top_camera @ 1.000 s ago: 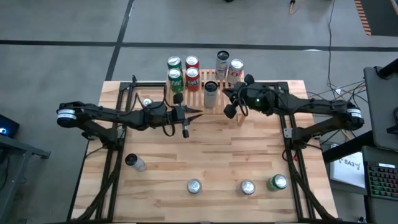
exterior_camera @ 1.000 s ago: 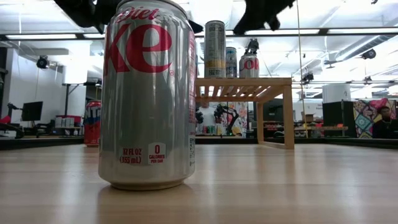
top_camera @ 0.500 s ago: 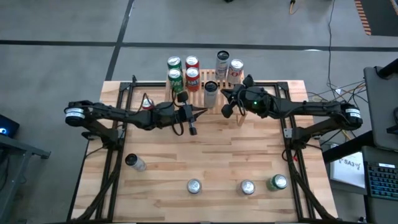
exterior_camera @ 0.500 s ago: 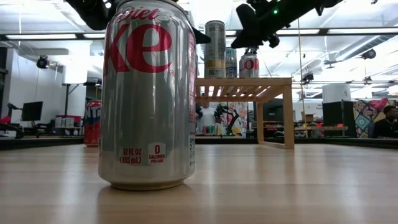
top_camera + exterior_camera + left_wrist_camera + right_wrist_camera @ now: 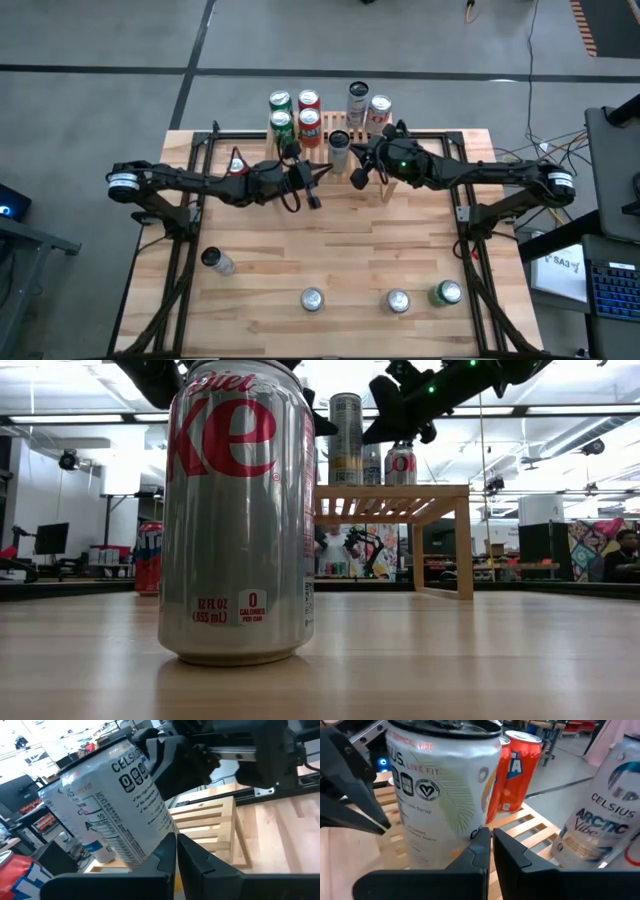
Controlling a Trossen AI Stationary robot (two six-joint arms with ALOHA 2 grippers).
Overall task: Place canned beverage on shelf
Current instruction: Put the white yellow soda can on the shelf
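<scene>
Celsius can [image 5: 339, 150], tall and slim with a white label and small print, stands upright on the slatted light-wood shelf [image 5: 322, 158] at the table's far edge; left gripper [image 5: 317, 184], fingers pressed together and holding nothing, hangs just in front of the shelf beside that can; right gripper [image 5: 357, 176], its fingers likewise together and empty, sits close on the can's other side; neither visibly touches it. Seven cans stand at the shelf, counting the Celsius: two green-topped [image 5: 281, 101], two red [image 5: 309, 100], another tall silver one [image 5: 357, 101] and a white-and-red one [image 5: 379, 110]. Four more stand on the table [image 5: 330, 250] nearer the camera: a dark-topped one [image 5: 212, 259], two silver [image 5: 313, 299] and one green [image 5: 446, 293].
</scene>
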